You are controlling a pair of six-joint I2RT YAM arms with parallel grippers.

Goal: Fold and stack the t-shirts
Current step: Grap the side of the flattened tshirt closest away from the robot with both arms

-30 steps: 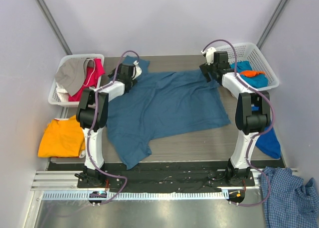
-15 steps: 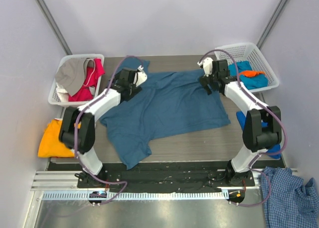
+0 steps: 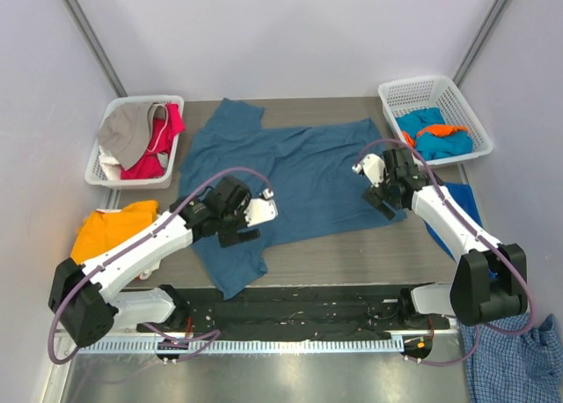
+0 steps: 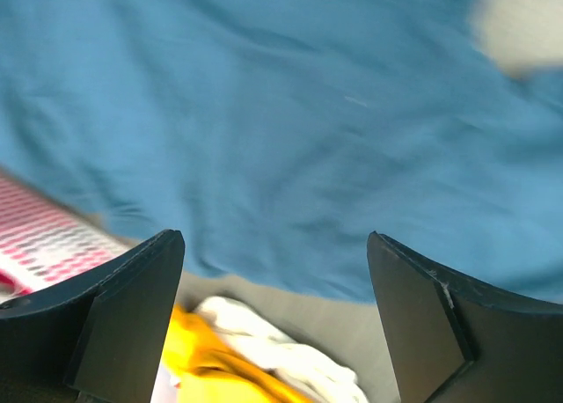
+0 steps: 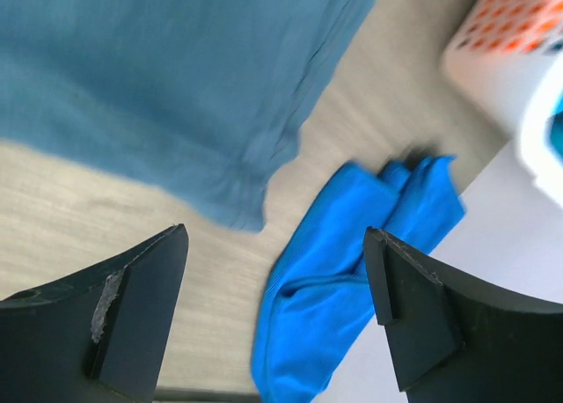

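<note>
A large dark teal-blue t-shirt [image 3: 299, 170] lies spread flat across the table. My left gripper [image 3: 248, 225] hovers open over its near left part, holding nothing. In the left wrist view the tee [image 4: 281, 113] fills the top, and an orange t-shirt [image 4: 220, 363] with a white cloth [image 4: 290, 355] shows between the wide fingers [image 4: 114, 315]. My right gripper [image 3: 379, 197] is open over the tee's near right corner [image 5: 158, 69]. A bright blue t-shirt [image 5: 352, 280] lies below its spread jaws.
A white basket [image 3: 98, 167] at the far left holds grey and red garments. Another basket [image 3: 440, 88] at the far right holds turquoise and orange ones. The orange tee [image 3: 106, 236] lies at the left edge. A blue-and-white checked shirt [image 3: 510, 350] sits at the near right.
Both arms have drawn back from the tee's far shoulders toward its near edge. The tee's far left sleeve now lies laid out flat. Both grippers are empty.
</note>
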